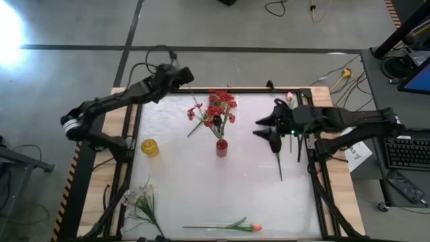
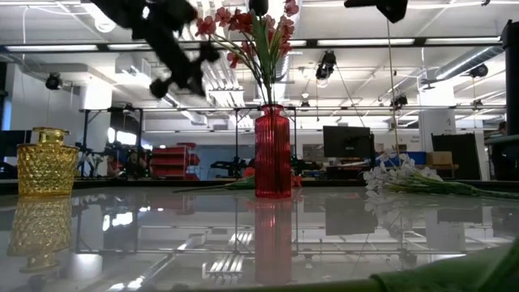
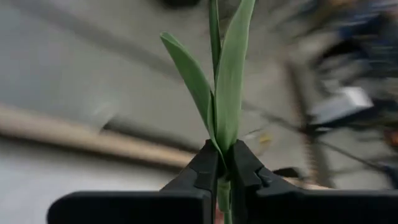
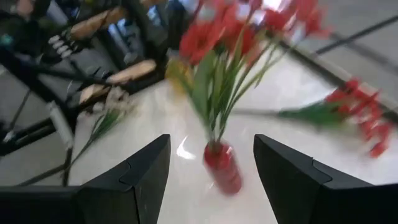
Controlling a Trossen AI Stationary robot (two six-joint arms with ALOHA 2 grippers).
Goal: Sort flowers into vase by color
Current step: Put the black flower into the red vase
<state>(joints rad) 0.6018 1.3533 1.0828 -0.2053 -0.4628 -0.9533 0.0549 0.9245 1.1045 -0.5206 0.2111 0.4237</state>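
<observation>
From my seat I saw the white table point(image 1: 201, 195) in its black frame, standing on a grey floor crossed by a dark line point(image 1: 201, 48). A keyboard point(image 1: 410, 152) and a sheet of paper point(image 1: 357, 152) lay just off the table's right edge, and a yellow-ended cable point(image 1: 345, 72) lay beyond it. Across the room stood a monitor point(image 2: 346, 142) and red cabinets point(image 2: 170, 161) under ceiling light strips point(image 2: 357, 42).

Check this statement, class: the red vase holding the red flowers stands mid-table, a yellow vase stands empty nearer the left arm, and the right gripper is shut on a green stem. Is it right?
One detail is wrong. The right gripper is open and empty, as the right wrist view shows. The left gripper is the one shut on a green stem, seen in the left wrist view. The red vase with red flowers and the empty yellow vase are as stated.
</observation>
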